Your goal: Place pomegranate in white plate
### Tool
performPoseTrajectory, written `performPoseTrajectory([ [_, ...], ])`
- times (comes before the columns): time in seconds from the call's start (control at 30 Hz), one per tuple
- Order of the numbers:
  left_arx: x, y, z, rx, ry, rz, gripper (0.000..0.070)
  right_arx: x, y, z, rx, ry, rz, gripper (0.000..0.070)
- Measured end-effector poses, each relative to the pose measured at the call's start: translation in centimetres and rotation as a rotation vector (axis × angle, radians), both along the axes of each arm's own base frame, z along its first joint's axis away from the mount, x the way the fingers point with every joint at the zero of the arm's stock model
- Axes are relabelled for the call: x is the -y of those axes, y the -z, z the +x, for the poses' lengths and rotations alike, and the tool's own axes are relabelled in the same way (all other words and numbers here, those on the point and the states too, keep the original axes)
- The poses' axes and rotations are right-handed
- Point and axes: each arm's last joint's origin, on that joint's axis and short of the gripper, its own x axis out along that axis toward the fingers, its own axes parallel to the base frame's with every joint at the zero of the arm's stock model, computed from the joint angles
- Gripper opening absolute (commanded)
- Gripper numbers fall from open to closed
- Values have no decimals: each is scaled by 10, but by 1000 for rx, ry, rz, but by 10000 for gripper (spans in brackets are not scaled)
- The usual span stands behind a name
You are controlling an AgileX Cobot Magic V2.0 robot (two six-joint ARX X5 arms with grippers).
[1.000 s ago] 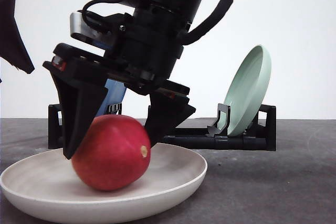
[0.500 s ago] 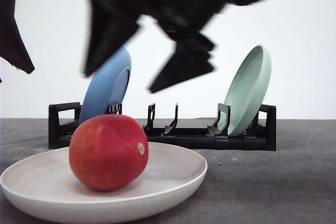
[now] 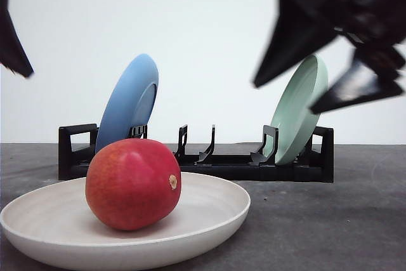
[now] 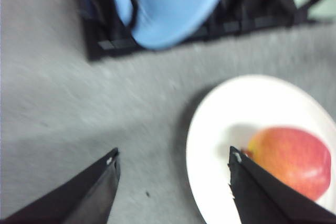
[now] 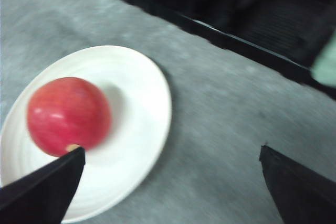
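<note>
1. The pomegranate (image 3: 133, 184) rests inside the white plate (image 3: 209, 221) on the grey tabletop (image 3: 330, 220).
2. Right gripper (image 3: 327, 84), blurred, hangs high above, fingers spread and empty.
3. Left gripper (image 4: 170, 161) fingers also spread, holding nothing.

The grey table (image 3: 330, 220) carries the white plate (image 3: 209, 220) and, seemingly directly, a black rack (image 3: 254, 168).

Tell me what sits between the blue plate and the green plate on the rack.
In the front view, only vacant black divider slots of the rack separate the blue plate from the green plate.
</note>
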Motion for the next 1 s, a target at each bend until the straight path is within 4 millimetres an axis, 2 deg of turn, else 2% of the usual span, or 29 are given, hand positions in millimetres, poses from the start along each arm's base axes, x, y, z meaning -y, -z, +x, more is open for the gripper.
performPoseTrajectory([
  [0.2, -13, -8, -13, 41, -69, -9, 391, 29, 4, -1, 0, 122, 17, 666],
  [0.37, -15, -9, -15, 47, -80, -10, 391, 35, 3, 2, 6, 159, 19, 666],
  [0.43, -15, -8, -15, 43, -80, -9, 387, 35, 3, 2, 7, 159, 19, 644],
  [0.47, -15, -8, -15, 41, -80, -9, 321, 35, 3, 2, 7, 159, 19, 525],
  [0.5, -15, -8, -15, 39, -80, -8, 198, 35, 3, 2, 7, 159, 19, 336],
  [0.53, -15, -8, -15, 39, -79, -7, 17, 35, 3, 2, 6, 160, 20, 76],
  [0.57, -15, -8, -15, 35, -80, -8, 9, 35, 3, 2, 7, 159, 20, 38],
  [1.0, -16, -7, -16, 28, -81, -8, 7, 35, 3, 2, 7, 159, 20, 28],
])
